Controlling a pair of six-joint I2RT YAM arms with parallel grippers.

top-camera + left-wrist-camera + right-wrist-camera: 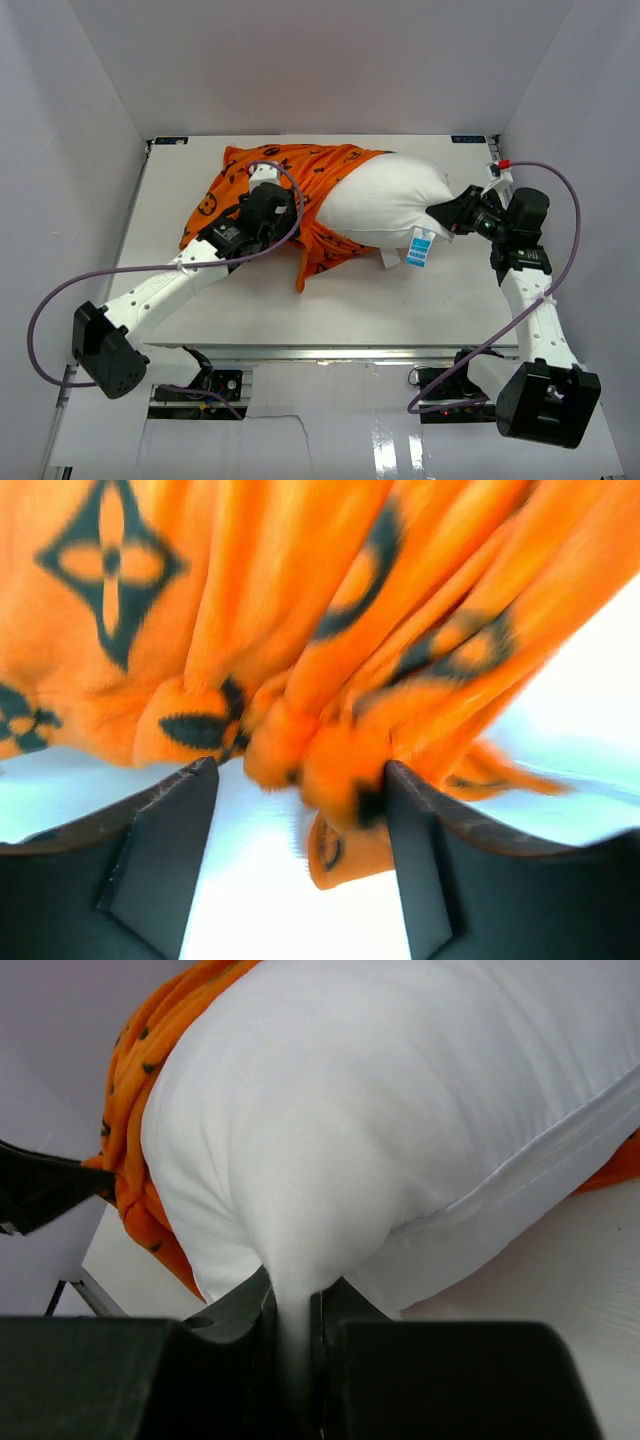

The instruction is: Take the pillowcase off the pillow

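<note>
right gripper (293,1305) fills the bottom of its wrist view, its jaws pressed together on a pinched fold of the pillow (400,1110), whose white bulk swells up and away from the pinch. from above, that pinch is at the pillow's right end, and a small white-and-blue tag (421,247) hangs off the near edge just beside it. the pillow lies across the far middle of the table (400,310), its right half bare and its left half inside the pillowcase (320,165). the orange cover is bunched up toward the left, its open hem crumpled around the pillow's middle and one loose corner trailing toward the near side. its far edge lies close to the table's far edge.

left gripper (300,770) sits over the middle of the orange cloth with its jaws apart; gathered folds hang between the fingers, and white tabletop shows in the gap. white walls (90,120) close in the left, far and right sides, and the right arm stands near the right wall. a broad strip of tabletop shows between the pillow and the near edge
</note>
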